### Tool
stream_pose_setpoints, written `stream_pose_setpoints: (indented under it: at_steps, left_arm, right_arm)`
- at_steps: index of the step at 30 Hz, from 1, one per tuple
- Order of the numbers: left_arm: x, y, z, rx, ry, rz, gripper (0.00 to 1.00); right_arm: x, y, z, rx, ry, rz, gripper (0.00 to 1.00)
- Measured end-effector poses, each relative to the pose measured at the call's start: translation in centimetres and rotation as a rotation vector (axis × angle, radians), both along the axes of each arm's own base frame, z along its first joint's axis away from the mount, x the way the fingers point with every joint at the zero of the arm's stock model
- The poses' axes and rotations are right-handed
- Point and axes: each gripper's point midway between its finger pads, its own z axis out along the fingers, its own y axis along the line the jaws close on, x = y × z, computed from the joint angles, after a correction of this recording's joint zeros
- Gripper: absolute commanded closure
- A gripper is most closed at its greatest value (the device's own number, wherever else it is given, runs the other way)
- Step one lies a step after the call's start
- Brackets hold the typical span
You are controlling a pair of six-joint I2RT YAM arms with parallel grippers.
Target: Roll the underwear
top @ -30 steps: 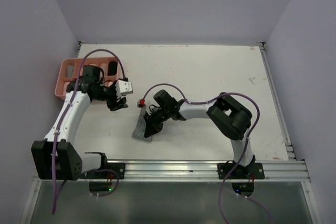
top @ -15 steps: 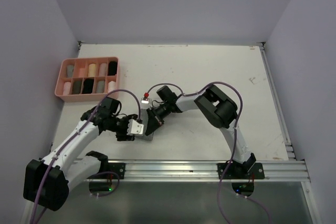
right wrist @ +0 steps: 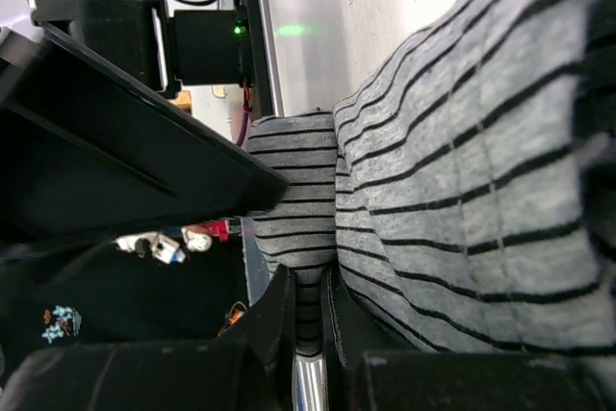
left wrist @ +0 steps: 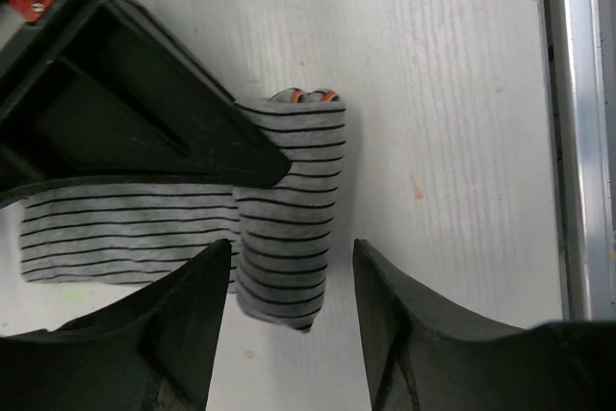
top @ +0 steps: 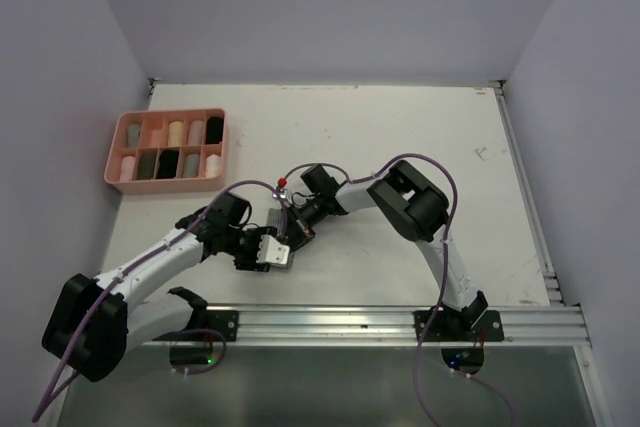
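A grey striped underwear (left wrist: pixel 289 228) lies near the front of the table, partly rolled. Its rolled end is a thick tube and a flat part (left wrist: pixel 125 233) spreads to the left in the left wrist view. My left gripper (left wrist: pixel 292 267) is open, its fingers either side of the tube's near end without touching it. My right gripper (right wrist: pixel 308 291) is shut on a fold of the striped fabric and lies across the roll from the far side. In the top view the left gripper (top: pixel 274 254) and the right gripper (top: pixel 294 227) meet at the underwear (top: pixel 287 244).
A pink tray (top: pixel 112 159) with compartments stands at the far left, and rolled garments fill several of them. The metal rail (top: pixel 400 323) with the arm bases runs along the near edge, close behind the left gripper.
My left arm has swung from the pink tray down to the front of the table and now straddles the roll. The right gripper has stayed shut on the underwear and pulled back slightly.
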Motion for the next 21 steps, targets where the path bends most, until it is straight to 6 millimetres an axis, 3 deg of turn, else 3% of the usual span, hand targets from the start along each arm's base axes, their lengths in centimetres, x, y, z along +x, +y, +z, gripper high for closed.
stream_pose_setpoints:
  at_steps: [3, 7, 12, 13, 15, 17, 21]
  left_arm:
    - [-0.6, -0.1, -1.2, 0.04, 0.026, -0.021, 0.63]
    - [0.0, -0.4, -1.8, 0.065, 0.031, -0.023, 0.83]
    - [0.4, -0.9, -1.8, 0.072, 0.061, -0.027, 0.97]
    - [0.4, -1.0, -1.8, 0.072, 0.07, -0.031, 0.98]
    - [0.4, -1.3, -1.8, 0.077, 0.092, -0.038, 1.0]
    - [0.4, -1.4, -1.8, 0.087, 0.12, -0.042, 1.0]
    - [0.5, -1.5, -1.8, 0.12, 0.187, -0.049, 1.0]
  right_arm:
    - [0.1, 0.0, 0.0, -0.008, 0.01, -0.007, 0.89]
    - [0.2, -0.3, 0.2, -0.025, 0.003, -0.029, 0.76]
    - [1.0, -1.2, 0.7, -0.087, -0.058, -0.103, 0.6]
    - [1.2, -1.5, 0.9, -0.102, -0.075, -0.123, 0.49]
    - [1.9, -2.4, 1.7, -0.118, -0.1, -0.167, 0.45]
    - [3.7, -4.1, 2.1, -0.164, -0.165, -0.263, 0.44]
    - [9.0, -9.5, 3.3, -0.283, -0.297, -0.503, 0.44]
